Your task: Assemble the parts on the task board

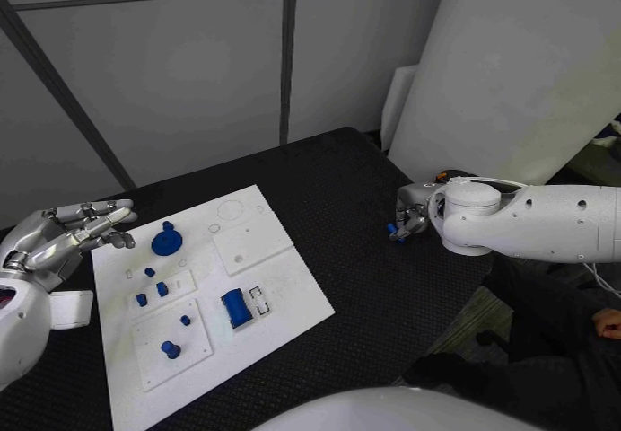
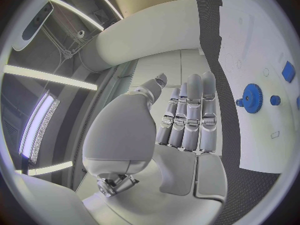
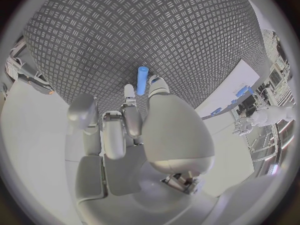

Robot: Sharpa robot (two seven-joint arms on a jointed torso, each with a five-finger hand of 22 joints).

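Observation:
The white task board [image 1: 278, 296] lies on the black table, left of the middle. On it are a blue gear [image 1: 167, 241], a blue block [image 1: 236, 308] beside a slot, and several small blue parts such as a peg [image 1: 170, 349]. My left hand [image 1: 78, 233] hovers at the board's far left corner, fingers straight and holding nothing; the left wrist view has this hand [image 2: 187, 117] beside the gear [image 2: 253, 98]. My right hand [image 1: 409, 219] is off the board to the right, above bare table, and pinches a small blue cylinder [image 3: 142, 80] between thumb and finger.
The board carries raised white plates with holes and recesses [image 1: 246, 241]. Black table [image 1: 349, 197] stretches between the board and my right hand. The table's right edge [image 1: 447, 310] runs close under the right arm. A large white panel [image 1: 518, 81] stands behind it.

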